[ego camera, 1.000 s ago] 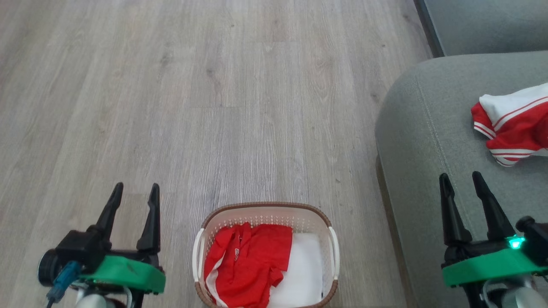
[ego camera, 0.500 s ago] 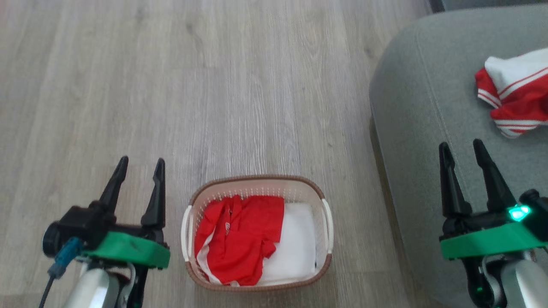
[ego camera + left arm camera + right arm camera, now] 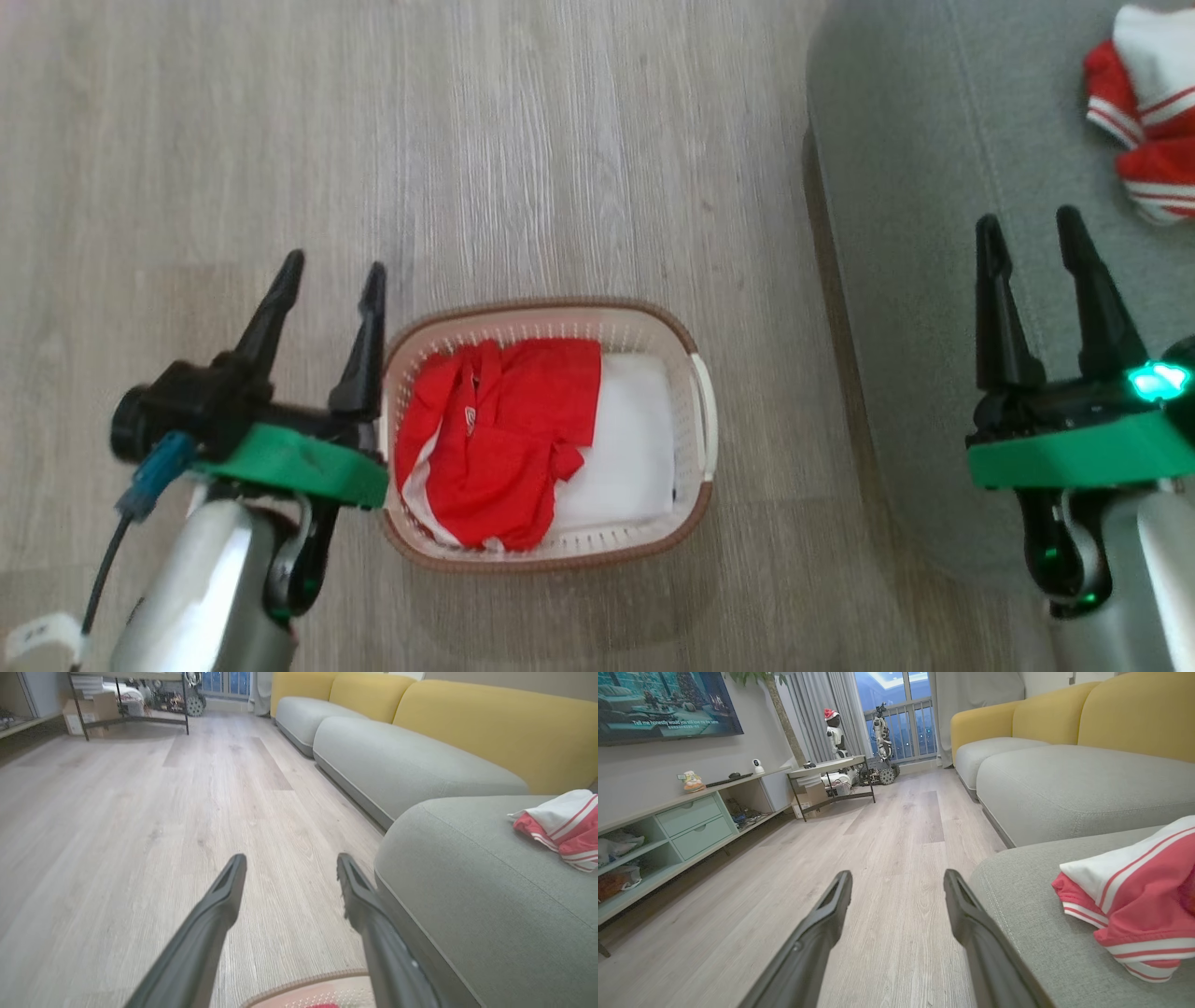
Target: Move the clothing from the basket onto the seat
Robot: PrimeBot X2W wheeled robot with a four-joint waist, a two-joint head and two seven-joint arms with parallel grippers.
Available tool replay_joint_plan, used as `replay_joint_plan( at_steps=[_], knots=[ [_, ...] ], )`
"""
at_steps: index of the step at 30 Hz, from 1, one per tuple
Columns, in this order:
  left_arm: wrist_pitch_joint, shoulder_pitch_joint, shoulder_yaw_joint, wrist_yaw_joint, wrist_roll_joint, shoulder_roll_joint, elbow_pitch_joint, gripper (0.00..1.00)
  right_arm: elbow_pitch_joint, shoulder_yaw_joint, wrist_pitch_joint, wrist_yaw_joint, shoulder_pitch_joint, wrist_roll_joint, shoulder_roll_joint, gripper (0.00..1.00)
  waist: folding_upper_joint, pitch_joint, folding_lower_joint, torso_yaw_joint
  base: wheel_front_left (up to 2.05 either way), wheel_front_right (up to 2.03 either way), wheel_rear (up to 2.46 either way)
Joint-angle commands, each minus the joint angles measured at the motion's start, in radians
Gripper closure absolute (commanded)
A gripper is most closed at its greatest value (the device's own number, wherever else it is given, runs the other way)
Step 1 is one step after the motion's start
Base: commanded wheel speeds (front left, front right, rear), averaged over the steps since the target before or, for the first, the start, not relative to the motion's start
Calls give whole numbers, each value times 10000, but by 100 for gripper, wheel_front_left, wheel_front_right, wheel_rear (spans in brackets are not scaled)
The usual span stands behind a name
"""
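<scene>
The cream basket (image 3: 705, 415) with a brown rim stands on the floor at the middle of the head view. Red shorts (image 3: 495, 448) lie crumpled in its left half, over a flat white sheet (image 3: 625, 448). A red and white jersey (image 3: 1144, 140) rests on the grey-green seat (image 3: 915, 280) at the upper right; it also shows in the left wrist view (image 3: 560, 826) and the right wrist view (image 3: 1134, 896). My left gripper (image 3: 333, 271) is open, just left of the basket's rim. My right gripper (image 3: 1027, 224) is open above the seat, empty.
Pale wood floor (image 3: 467, 140) spreads beyond the basket. More grey sofa cushions (image 3: 397, 760) with yellow backs (image 3: 490, 723) run along the right. A low cabinet (image 3: 668, 830), a metal-legged table (image 3: 826, 779) and a small robot figure (image 3: 836, 732) stand far off.
The head camera has tilted down, so the basket and seat sit higher in the picture. Both grippers stay open and empty.
</scene>
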Motion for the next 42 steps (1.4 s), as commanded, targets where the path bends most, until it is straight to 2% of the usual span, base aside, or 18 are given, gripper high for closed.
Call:
replay_joint_plan(
  at_steps=[1, 9, 16, 20, 34, 42],
  knots=[
    [-124, -475, 223, -100, 72, 55, -138, 0, -369, 140, -107, -2, -300, -114, -129, 0, 0, 485, -2, -90, 0, 0, 0],
    [-121, -1444, -322, -517, 210, -205, 1000, 0, -436, 149, -177, -2, -915, -244, -60, 0, 0, 1426, -2, -230, 0, 0, 0],
    [-104, -2377, -851, -848, 212, -398, 2544, 0, -531, 186, -203, -2, -1340, -355, -12, 0, 0, 2099, -2, -409, 0, 0, 0],
    [152, -2881, -1037, -987, -136, -642, 3592, 0, -555, 270, -211, -2, -1594, -379, -36, 0, 0, 2459, -2, -522, 0, 0, 0],
    [1227, -5043, -1983, -1156, -721, -1082, 7451, 0, -896, 345, -222, -2, -2600, -452, 197, 0, 0, 3968, -2, -1020, 0, 0, 0],
    [1751, -6026, -2389, -1163, -1201, -972, 9148, 0, -1562, 136, -223, -2, -3087, -469, 620, 0, 0, 4806, -2, -1289, 0, 0, 0]
  ],
)
